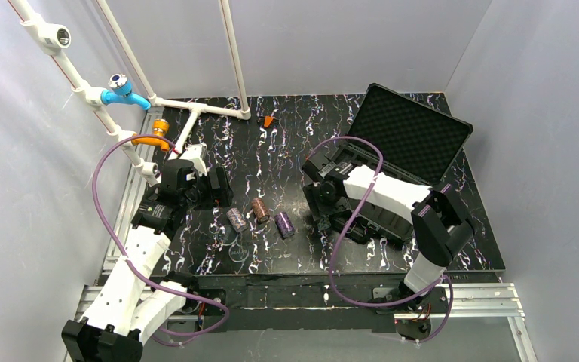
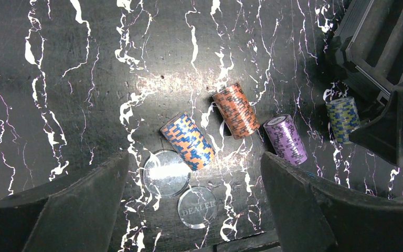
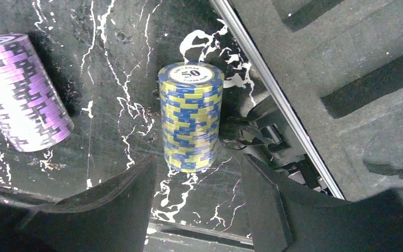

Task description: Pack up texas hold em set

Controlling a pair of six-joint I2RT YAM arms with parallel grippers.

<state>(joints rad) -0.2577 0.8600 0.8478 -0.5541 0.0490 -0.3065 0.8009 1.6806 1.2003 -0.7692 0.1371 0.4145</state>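
Top view: the open case (image 1: 416, 130) lies at 2 o'clock on the desk (image 1: 286, 136). The right tool (image 1: 322, 213) hangs at its near-left corner.

Left wrist view: the left tool (image 2: 199, 210) gapes wide and empty, with the purple stack (image 2: 286, 139) toppled at 3 o'clock.

Right wrist view: the blue-and-yellow stack (image 3: 190, 118) lies on its side at 12 o'clock, between the right tool's part-open fingers (image 3: 115, 205), apparently untouched. The right arm is much nearer.

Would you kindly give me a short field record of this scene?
case: black hard plastic case, lid open, foam-lined
lying stack: blue-and-yellow cylindrical chip stack, beside the case
other lying stacks: purple chip stack, orange-brown chip stack, blue-and-orange chip stack
discs: two clear round plastic discs, one marked DEALER
right jaws: apart, flanking the blue-and-yellow stack
left jaws: wide apart, empty
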